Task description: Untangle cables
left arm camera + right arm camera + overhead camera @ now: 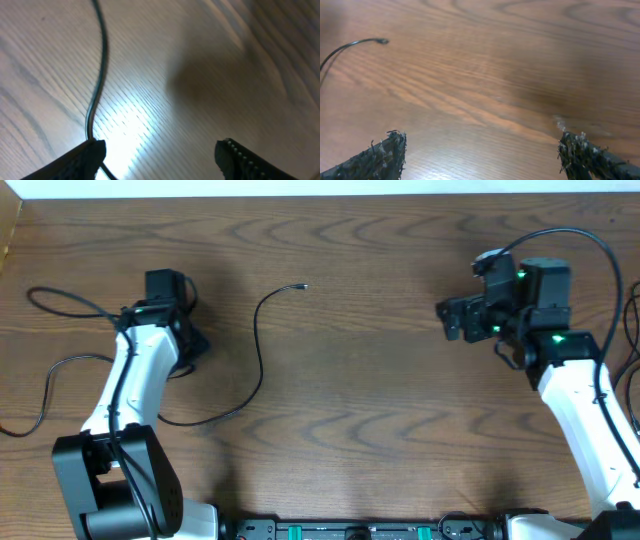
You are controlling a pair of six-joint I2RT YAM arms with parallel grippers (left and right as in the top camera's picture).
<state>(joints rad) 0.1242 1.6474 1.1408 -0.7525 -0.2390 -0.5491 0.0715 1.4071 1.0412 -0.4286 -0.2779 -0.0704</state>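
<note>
A thin black cable (260, 365) lies on the wooden table, curving from its plug end (303, 286) down toward my left arm. A second thin dark cable (45, 380) loops at the far left. My left gripper (192, 345) hangs low over the wood, open. In the left wrist view a dark cable (102, 55) runs down to the inner edge of the left finger (85, 157), and the gap of the gripper (160, 150) is otherwise bare. My right gripper (448, 320) is open at the right, holding nothing. Its wrist view shows the gripper (482, 145) over bare wood and the plug end (381, 41) far left.
The table's back edge (320, 198) runs along the top and its left edge (8, 250) is close to the looped cable. A thick black arm cable (590, 240) arcs over the right wrist. A black rail (350, 530) lines the front.
</note>
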